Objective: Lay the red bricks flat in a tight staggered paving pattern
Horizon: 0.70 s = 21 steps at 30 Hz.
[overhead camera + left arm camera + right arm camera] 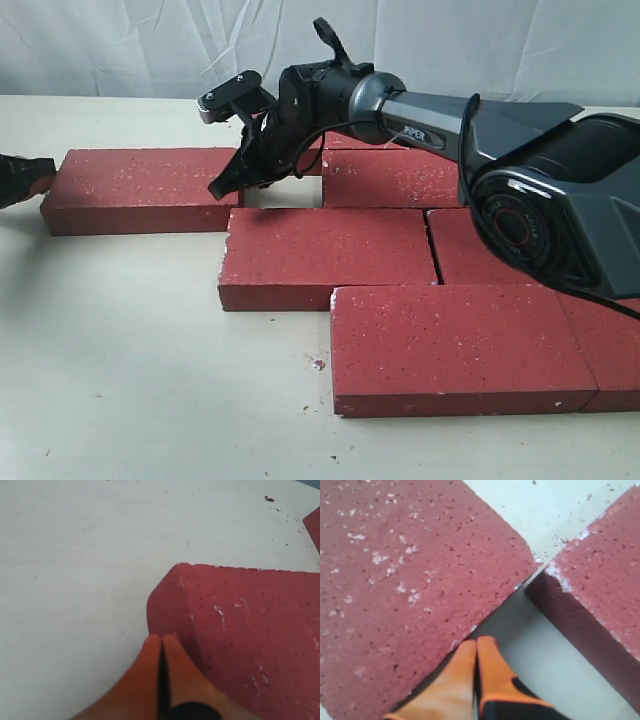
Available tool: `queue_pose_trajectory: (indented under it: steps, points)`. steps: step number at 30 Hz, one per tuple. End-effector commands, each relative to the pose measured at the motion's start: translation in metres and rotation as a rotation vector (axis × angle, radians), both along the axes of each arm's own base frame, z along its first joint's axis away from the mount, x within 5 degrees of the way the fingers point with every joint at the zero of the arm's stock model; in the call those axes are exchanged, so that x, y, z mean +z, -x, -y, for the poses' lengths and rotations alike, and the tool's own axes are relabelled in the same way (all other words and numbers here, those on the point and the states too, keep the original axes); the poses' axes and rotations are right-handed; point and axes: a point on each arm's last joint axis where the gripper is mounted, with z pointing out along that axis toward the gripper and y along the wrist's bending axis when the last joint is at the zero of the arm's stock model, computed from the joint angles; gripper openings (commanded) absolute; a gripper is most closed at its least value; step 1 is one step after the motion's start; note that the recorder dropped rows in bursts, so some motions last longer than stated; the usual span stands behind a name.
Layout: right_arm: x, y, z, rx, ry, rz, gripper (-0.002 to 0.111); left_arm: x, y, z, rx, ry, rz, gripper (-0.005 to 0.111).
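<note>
Pale table [120, 380]; right arm [480, 130] stretched across red bricks [330, 255]; jaws closed, pointing down.

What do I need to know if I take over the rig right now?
Grippers: left gripper is shut and empty, at the outer end of the far-left brick. The right gripper is shut and empty, tips above that brick's other end, by the gap.
Done: middle brick and front brick lie flat and staggered, with more bricks to their right.
Left: far-left brick sits apart from the far-row brick. Probably lift the right gripper clear, then push the gap closed.
</note>
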Motion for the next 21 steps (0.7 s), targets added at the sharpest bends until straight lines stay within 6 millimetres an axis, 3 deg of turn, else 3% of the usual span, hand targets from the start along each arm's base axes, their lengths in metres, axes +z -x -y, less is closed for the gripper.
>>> queue_pose_trajectory:
  steps: [1, 13, 16, 21]
  points:
    - [0.005, 0.004, -0.002, 0.02, 0.009, -0.02, -0.001, 0.001, 0.0, 0.0, -0.009, 0.003, 0.016, 0.0]
    - [0.009, 0.005, 0.002, 0.054, 0.074, 0.01, -0.001, 0.001, -0.001, 0.0, -0.012, 0.004, 0.018, 0.0]
    - [0.025, -0.004, 0.015, -0.006, 0.12, 0.064, -0.001, 0.001, -0.001, 0.0, -0.012, 0.004, 0.018, 0.0]
    - [0.072, 0.002, 0.039, -0.019, 0.211, 0.051, -0.001, 0.003, 0.0, 0.002, -0.039, 0.02, 0.03, 0.0]
